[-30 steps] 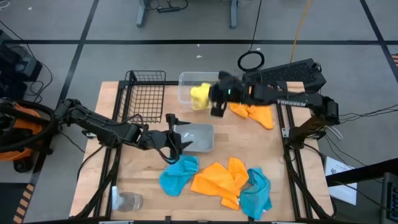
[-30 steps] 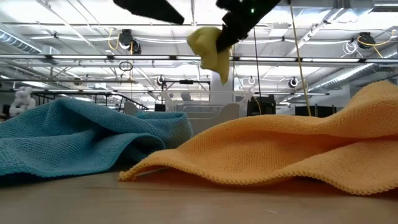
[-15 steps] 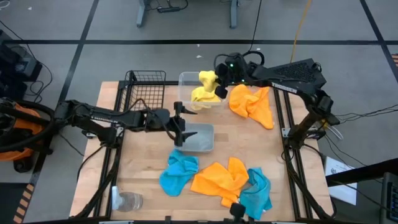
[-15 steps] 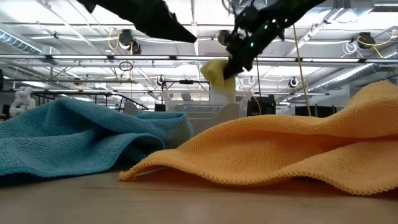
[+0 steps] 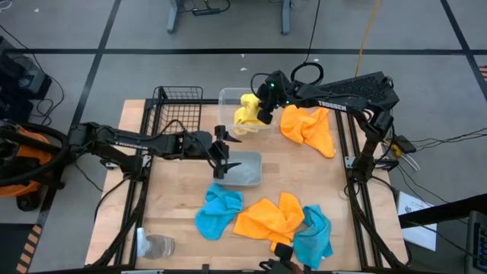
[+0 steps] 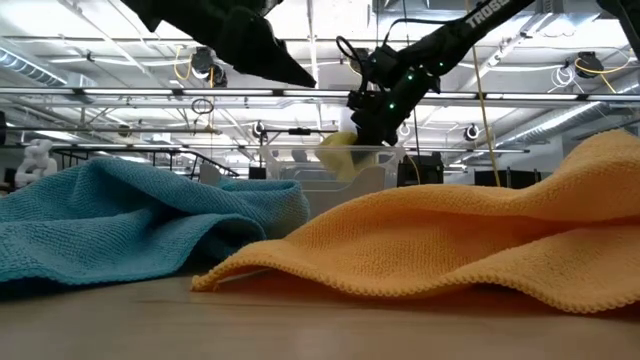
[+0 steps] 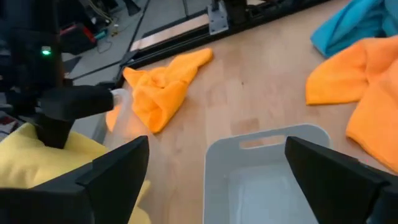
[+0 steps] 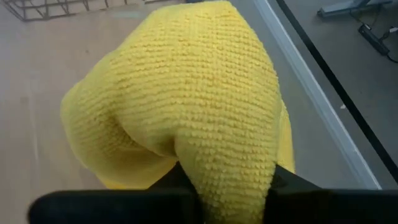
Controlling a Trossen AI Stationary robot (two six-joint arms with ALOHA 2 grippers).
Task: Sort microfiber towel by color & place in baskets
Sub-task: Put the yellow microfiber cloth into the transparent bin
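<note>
A yellow towel [image 5: 245, 114] hangs into the clear plastic tub [image 5: 226, 97] at the table's far middle, with my right gripper [image 5: 263, 108] shut on it just above the tub. In the low view the yellow towel [image 6: 338, 155] shows behind the tub's wall [image 6: 300, 178]. My left gripper [image 5: 221, 154] stands open above the left end of the grey tray [image 5: 245, 169], holding nothing. The black wire basket [image 5: 176, 114] stands left of the tub. Orange towels [image 5: 308, 129] [image 5: 270, 217] and blue towels [image 5: 218, 213] [image 5: 313, 236] lie on the table. My right gripper pinches a bunched fold of the yellow towel [image 8: 227, 171] between its two fingers [image 8: 180, 183]. The fingers slant down from above, coming from the table's right. The towel bulges out beyond the fingers, and its lower part lies in the clear tub.
A clear plastic bottle [image 5: 157, 245] lies at the near left corner. The three towels in the near middle lie close together. Bare wood shows between the grey tray and the far-right orange towel. Metal rails run along both table sides.
My right gripper has carried the yellow towel down and toward the far edge, from high above the table to the clear tub, where the towel's lower part now lies. My left gripper has swung toward the far edge, to above the grey tray's left end, staying open.
</note>
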